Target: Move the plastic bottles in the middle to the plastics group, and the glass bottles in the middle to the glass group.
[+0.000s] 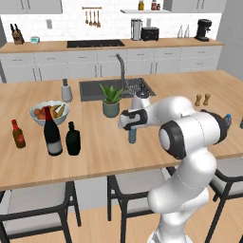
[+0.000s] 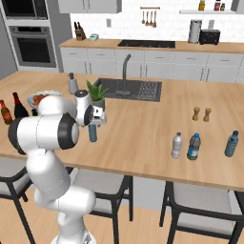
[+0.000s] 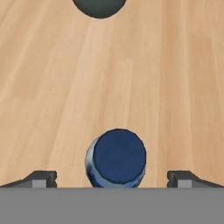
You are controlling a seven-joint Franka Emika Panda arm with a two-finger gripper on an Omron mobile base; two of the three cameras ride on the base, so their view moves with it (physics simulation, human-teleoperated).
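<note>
Hovering: fingers [image 3: 111, 178] spread wide, blue-capped bottle [image 3: 117, 158] between, untouched.

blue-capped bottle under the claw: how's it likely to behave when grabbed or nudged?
The blue-capped bottle stands upright, slim and taller than wide, so a sideways nudge would probably tip it. Its round body would likely roll on the bare counter if it fell. It looks like small thin plastic, so probably light, perhaps yielding under a hard squeeze. The claw stands open astride it.

We hold the arm [image 1: 185, 133] folded, forearm reaching toward 9 o'clock in the left base view. Our gripper [image 3: 112, 178] points straight down, jaws spread wide, fingertips [image 3: 41, 178] at 8 and 4 o'clock in the hand view.
</note>
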